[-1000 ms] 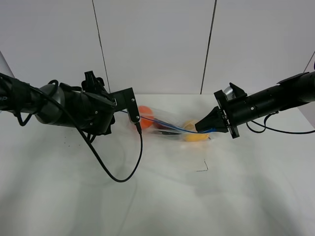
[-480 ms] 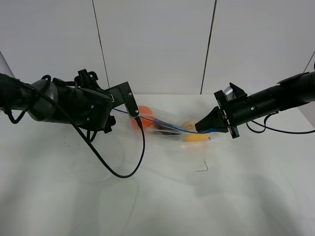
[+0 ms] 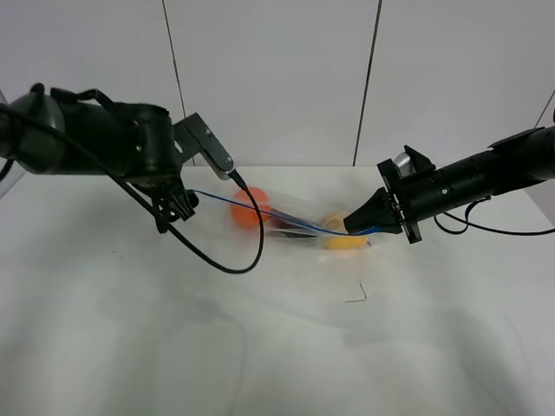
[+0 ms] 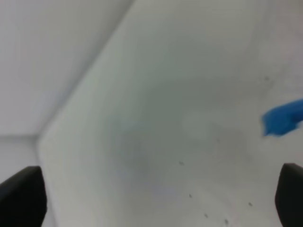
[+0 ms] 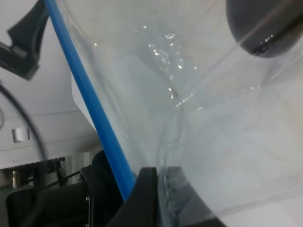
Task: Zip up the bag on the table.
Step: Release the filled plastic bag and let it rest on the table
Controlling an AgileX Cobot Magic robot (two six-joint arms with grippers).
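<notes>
Left gripper (image 3: 176, 208) has swung out toward the left of frame, fingers spread and empty, just beside the left end of the blue zip strip (image 3: 260, 210), which stretches rightward across the bag (image 3: 295, 222) in the middle of the table (image 3: 277, 347) to the right gripper (image 3: 364, 224) pinching its other end.
</notes>
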